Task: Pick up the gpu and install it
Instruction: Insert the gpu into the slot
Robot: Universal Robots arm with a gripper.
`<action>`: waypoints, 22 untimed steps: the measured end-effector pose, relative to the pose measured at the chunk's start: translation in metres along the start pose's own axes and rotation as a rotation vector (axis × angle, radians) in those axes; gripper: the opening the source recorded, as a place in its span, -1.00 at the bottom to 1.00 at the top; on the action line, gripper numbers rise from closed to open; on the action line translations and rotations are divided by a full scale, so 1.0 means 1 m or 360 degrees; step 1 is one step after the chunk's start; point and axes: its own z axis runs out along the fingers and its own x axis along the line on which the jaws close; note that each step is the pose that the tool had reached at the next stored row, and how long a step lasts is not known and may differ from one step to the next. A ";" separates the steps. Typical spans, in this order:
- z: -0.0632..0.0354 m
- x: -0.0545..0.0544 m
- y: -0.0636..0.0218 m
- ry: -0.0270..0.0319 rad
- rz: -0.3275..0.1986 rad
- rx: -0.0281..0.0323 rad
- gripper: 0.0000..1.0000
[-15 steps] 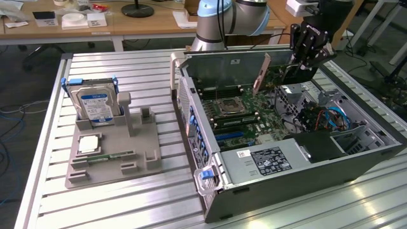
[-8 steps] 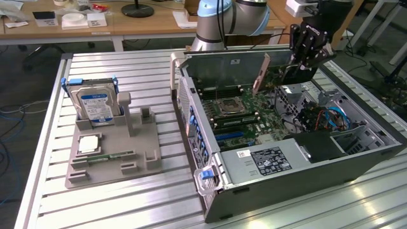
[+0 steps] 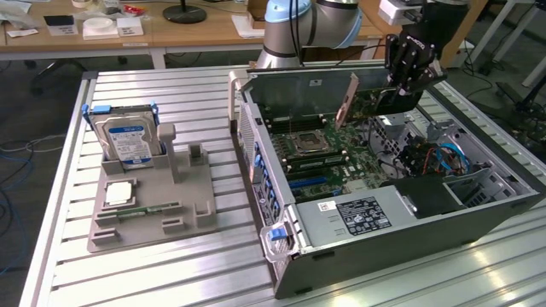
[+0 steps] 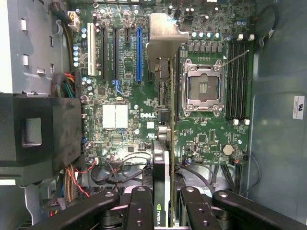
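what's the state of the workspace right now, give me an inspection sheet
surface: slatted metal table carrying a grey fixture tray and an open computer case
job's things: gpu held on edge above the motherboard, not seated in a slot
clutter: hard drive upright in the tray, RAM stick standing on its long edge in it
grippers: gripper closed on the gpu from above
cables: blue cables inside the case
surroundings: wooden desks behind the table
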 end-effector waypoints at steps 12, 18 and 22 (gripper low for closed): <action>0.0027 0.000 0.0002 -0.00002 0.0000 0.00004 -0.47; 0.0037 0.000 0.0004 -0.00002 0.0000 0.00011 -0.47; 0.0064 0.000 0.0010 -0.00002 0.0000 0.00055 -0.47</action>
